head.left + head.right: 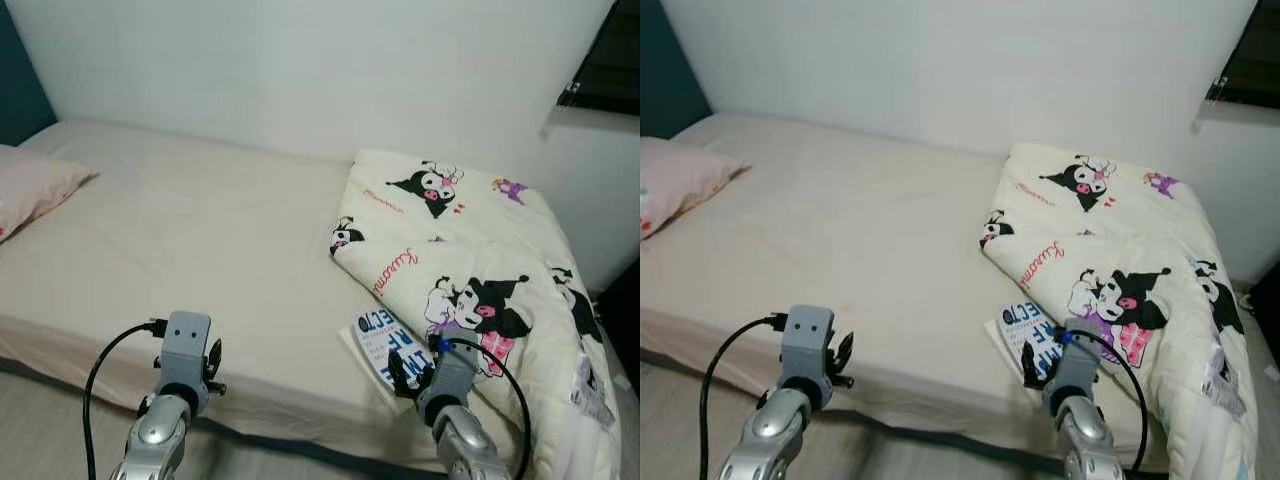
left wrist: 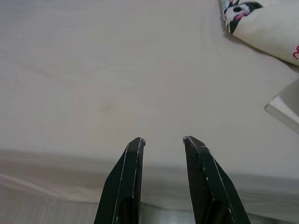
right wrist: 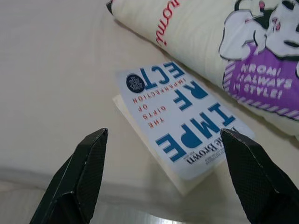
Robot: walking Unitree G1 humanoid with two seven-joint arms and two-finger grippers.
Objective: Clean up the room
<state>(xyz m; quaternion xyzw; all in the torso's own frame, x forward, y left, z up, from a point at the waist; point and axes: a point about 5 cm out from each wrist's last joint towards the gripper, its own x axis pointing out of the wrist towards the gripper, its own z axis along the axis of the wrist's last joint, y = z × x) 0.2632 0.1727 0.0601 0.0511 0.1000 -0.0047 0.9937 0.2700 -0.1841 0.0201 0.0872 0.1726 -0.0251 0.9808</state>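
Observation:
A white book with blue lettering (image 3: 180, 114) lies flat on the beige bed sheet (image 1: 200, 250), close to the bed's front edge and partly tucked against a folded cream blanket with cartoon prints (image 1: 470, 260). My right gripper (image 3: 163, 133) hovers just in front of and above the book, open wide, with the book's near end between its fingers (image 3: 84, 172); in the left eye view the right gripper (image 1: 410, 372) sits at the book's near corner. My left gripper (image 2: 163, 141) is open over the bare sheet by the bed's front edge, holding nothing.
A pink pillow (image 1: 30, 190) lies at the bed's far left. A white wall runs behind the bed, with a dark window (image 1: 610, 60) at the upper right. The blanket hangs over the bed's right end. Grey floor (image 1: 50, 430) shows below the front edge.

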